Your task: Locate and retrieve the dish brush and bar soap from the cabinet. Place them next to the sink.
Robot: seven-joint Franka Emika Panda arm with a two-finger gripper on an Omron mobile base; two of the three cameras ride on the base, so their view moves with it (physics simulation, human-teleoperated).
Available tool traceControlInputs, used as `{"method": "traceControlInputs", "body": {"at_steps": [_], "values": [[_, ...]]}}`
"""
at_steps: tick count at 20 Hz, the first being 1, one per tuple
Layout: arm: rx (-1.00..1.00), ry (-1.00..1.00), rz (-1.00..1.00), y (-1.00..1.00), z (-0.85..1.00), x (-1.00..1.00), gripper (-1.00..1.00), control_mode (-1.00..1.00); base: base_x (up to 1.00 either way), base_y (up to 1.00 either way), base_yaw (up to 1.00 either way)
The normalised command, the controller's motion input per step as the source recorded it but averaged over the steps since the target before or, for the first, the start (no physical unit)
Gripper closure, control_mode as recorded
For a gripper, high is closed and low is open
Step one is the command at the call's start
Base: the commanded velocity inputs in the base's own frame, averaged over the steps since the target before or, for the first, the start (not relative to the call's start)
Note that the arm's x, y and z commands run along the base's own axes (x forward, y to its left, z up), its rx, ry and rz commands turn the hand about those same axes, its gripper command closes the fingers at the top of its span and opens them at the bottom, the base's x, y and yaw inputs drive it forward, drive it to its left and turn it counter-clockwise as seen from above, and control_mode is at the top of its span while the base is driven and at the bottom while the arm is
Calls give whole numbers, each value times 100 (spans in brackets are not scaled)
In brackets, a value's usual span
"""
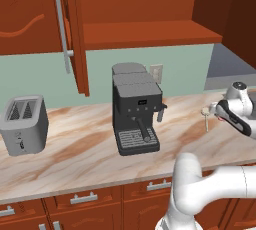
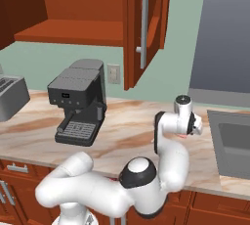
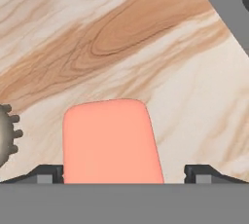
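Bar soap (image 3: pixel 111 140) lies on the counter (image 3: pixel 121 47) between the open claw (image 3: pixel 124 173), seemingly untouched.

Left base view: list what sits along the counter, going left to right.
Toaster → coffee machine → dish brush → the robot's gripper end at the right edge.

Base views flanking; hand view close, downward.
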Motion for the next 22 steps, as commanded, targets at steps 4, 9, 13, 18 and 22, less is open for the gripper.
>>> {"method": "traceControlInputs", "body": {"at_steps": [4, 9, 13, 18, 22], "values": [[9, -11, 0, 0, 0, -50, -100, -100, 0, 0, 0], [9, -11, 0, 0, 0, -55, -100, -100, 0, 0, 0], [4, -8, 0, 0, 1, -54, -100, -100, 0, 0, 0], [0, -8, 0, 0, 5, -68, -100, -100, 0, 0, 0], [-2, -6, 0, 11, 2, -81, -100, -100, 0, 0, 0]]}}
